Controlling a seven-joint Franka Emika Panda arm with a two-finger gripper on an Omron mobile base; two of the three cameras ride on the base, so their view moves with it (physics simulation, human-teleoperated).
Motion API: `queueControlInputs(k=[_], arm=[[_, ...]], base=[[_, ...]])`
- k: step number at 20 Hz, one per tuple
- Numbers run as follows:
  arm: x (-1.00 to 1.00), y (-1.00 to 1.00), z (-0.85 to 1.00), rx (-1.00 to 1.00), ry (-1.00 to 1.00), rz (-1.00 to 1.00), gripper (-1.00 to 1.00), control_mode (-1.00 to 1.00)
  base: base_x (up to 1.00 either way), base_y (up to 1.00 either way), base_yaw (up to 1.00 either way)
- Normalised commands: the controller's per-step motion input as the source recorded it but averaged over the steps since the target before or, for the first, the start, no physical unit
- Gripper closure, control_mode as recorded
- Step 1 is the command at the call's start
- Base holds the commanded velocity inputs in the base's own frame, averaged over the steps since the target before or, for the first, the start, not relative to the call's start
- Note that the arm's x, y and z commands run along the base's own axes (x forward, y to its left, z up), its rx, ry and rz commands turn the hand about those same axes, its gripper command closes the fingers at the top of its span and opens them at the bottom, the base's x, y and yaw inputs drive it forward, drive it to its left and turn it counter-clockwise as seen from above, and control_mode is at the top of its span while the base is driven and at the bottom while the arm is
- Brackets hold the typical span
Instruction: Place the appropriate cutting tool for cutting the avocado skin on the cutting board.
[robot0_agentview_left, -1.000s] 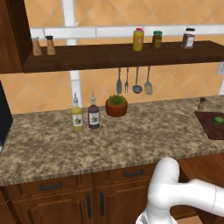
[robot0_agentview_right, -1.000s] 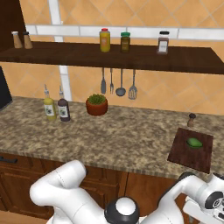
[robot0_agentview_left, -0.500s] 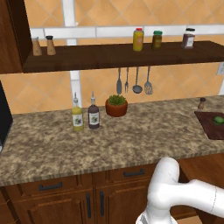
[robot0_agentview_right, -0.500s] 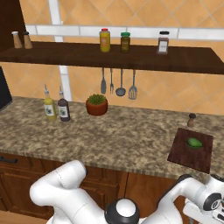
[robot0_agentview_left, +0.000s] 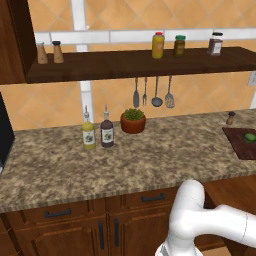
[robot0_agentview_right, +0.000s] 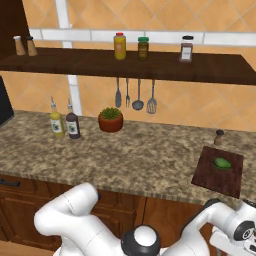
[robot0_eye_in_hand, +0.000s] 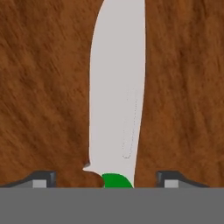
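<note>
On my hand cam there's one knife (robot0_eye_in_hand: 116, 96) with a pale blade and green handle lying on brown wood, the gripper (robot0_eye_in_hand: 105, 179) tips spread wide either side, gripping nothing. One avocado (robot0_agentview_right: 222, 163) sits on the one cutting board (robot0_agentview_right: 212, 176). Two bottles (robot0_agentview_right: 64, 124), three shelf jars (robot0_agentview_right: 143, 48).
</note>
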Motion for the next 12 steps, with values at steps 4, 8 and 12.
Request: queueControlInputs(k=[4,8,12], arm=[[-0.03,0.0,-0.21,0.0,0.0,0.0,1.0,-1.0],[-0.14,-0.02,0.0,0.0,0.0,0.0,1.0,-1.0],[-0.38,-0.11,0.44,0.0,0.0,0.0,1.0,-1.0]], base=[[0.0,0.0,0.0],[0.0,0.0,0.0],[0.0,0.0,0.0]])
